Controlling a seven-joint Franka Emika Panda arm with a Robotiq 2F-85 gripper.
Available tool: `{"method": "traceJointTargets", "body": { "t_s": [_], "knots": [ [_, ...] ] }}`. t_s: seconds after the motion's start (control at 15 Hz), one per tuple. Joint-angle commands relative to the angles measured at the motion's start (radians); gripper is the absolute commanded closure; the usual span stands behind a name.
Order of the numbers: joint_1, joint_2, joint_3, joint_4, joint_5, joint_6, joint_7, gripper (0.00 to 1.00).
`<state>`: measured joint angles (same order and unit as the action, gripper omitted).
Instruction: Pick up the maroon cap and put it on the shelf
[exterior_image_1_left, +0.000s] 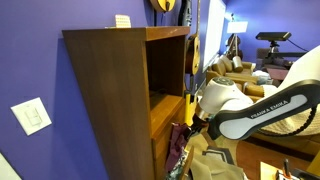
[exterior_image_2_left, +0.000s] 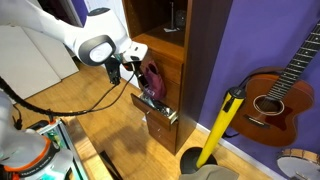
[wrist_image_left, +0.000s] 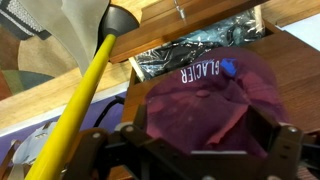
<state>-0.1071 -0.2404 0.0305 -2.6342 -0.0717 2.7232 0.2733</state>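
**A:** While the end effector (exterior_image_2_left: 139, 72) is hovering at the open front of the shelf (exterior_image_1_left: 110, 90), how much of the job is looking done?

**B:** The pick-up half is not looking finished. In the wrist view the maroon cap (wrist_image_left: 210, 95) is sitting between the two fingers, off any floor or bench. The end effector is open, not clamping on it.

**A:** And where is the cap hanging?

**B:** In an exterior view it is drooping right at the near face of the shelf, level with the lower compartments. It is hanging just above a pulled-out drawer (exterior_image_2_left: 158, 112) that is holding shiny packets, and it is not resting on any board.

**A:** So what is remaining?

**B:** The grip, then the placing. I am expecting the arm to need to carry the cap farther in, over one of the lighter inner boards. Then the fingers part and the arm backs away.

**A:** Is anything crowding it?

**B:** A yellow handle (exterior_image_2_left: 222, 125) is leaning to the right of the drawer, apart from the cap. It is looking like something to steer clear of.
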Motion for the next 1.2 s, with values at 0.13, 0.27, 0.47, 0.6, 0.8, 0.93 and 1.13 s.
{"method": "traceJointTargets", "body": {
  "t_s": [0.13, 0.27, 0.47, 0.6, 0.8, 0.93, 1.13],
  "knots": [
    [-0.028, 0.032, 0.031, -0.026, -0.046, 0.127, 0.071, 0.0],
    [-0.038, 0.049, 0.043, -0.022, -0.063, 0.154, 0.092, 0.05],
    [-0.066, 0.076, 0.061, -0.014, -0.114, 0.186, 0.141, 0.29],
    [-0.082, 0.09, 0.071, -0.01, -0.149, 0.201, 0.172, 0.46],
    [-0.097, 0.108, 0.078, -0.002, -0.187, 0.215, 0.208, 0.69],
    [-0.1, 0.118, 0.079, 0.004, -0.195, 0.225, 0.221, 0.84],
    [-0.097, 0.118, 0.076, 0.009, -0.192, 0.219, 0.223, 1.0]
  ]
}}
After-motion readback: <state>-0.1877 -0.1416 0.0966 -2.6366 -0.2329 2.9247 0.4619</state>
